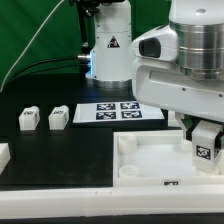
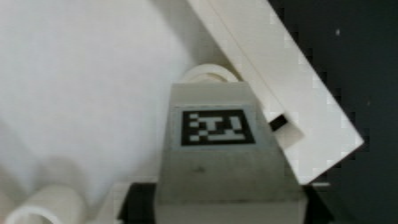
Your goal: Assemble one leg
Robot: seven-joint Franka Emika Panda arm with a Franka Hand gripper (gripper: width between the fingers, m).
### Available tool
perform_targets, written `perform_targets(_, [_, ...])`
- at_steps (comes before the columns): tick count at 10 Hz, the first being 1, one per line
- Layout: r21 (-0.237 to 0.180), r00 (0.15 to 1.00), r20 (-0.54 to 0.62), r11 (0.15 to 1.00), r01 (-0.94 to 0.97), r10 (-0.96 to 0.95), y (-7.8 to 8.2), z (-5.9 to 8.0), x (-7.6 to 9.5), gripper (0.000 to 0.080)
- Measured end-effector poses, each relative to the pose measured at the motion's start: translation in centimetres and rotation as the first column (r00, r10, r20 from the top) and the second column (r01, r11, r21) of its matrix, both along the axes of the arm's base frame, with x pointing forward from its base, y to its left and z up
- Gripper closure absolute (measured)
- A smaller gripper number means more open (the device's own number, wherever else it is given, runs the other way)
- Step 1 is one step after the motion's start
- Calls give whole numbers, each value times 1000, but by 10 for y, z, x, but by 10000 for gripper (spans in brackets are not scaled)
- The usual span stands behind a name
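Ext. view, L to R: a spare leg [image 1: 28, 120], a second spare leg [image 1: 57, 117], the marker board [image 1: 118, 110], then the white panel [image 1: 140, 165]. Far right, the gripper [image 1: 205, 136] pinches the leg [image 1: 207, 152]. The leg stands upright, long side up-down, over the panel's right corner. Only the wrist cam shows a round ring [image 2: 208, 72] on the panel by the leg's low end.

Reaching down at the exterior view's right with the white arm [image 1: 185, 60], tool [image 1: 205, 145] pointing straight down, pressed tight around the leg [image 2: 217, 140].
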State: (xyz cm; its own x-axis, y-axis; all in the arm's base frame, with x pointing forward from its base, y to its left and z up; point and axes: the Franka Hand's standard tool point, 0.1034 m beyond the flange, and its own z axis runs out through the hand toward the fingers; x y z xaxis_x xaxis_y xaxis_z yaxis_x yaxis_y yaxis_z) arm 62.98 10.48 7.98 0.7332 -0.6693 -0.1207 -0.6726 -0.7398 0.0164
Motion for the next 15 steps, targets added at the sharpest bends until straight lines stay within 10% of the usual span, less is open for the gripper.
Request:
perform_targets(8, [-92,731,-9,728,679,-682,-2,1,1,505])
perform_targets(10, [-89,751,-11,748,657,-661,-2,0,1,425])
perform_targets(12, [-85,778,-12,776,625,-628,0,0,0,178])
perform_targets(15, [-45,961,-10,961,274,-275,5,-2,-1,151])
